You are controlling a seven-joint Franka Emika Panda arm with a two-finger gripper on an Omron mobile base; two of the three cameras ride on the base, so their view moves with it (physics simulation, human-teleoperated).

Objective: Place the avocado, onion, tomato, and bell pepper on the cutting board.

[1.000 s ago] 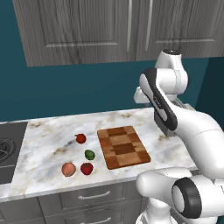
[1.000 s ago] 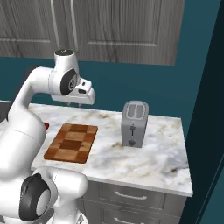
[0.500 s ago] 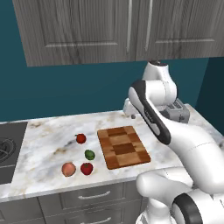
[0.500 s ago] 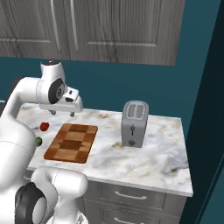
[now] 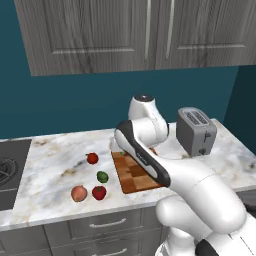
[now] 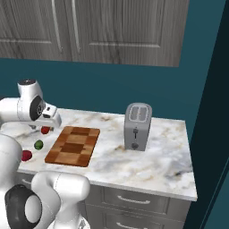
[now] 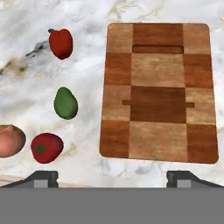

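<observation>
In the hand view my gripper (image 7: 113,178) is open, its two fingertips (image 7: 42,178) wide apart with nothing between them. It hangs above the counter over the near edge of the checkered cutting board (image 7: 159,92). The board is bare. Left of it lie the red bell pepper (image 7: 60,43), the green avocado (image 7: 65,103), the tomato (image 7: 46,148) and the peach onion (image 7: 9,141). The left base view shows the same group: bell pepper (image 5: 92,158), avocado (image 5: 102,176), tomato (image 5: 99,192), onion (image 5: 78,193), all left of the board (image 5: 135,176).
A silver toaster (image 5: 196,131) stands on the marble counter right of the board. A stove top (image 5: 9,170) sits at the counter's left end. Grey wall cabinets (image 5: 140,35) hang above. The counter's front edge runs close to the tomato and onion.
The arm has swung down from high up toward the counter beside the produce and board. The gripper is still open.
</observation>
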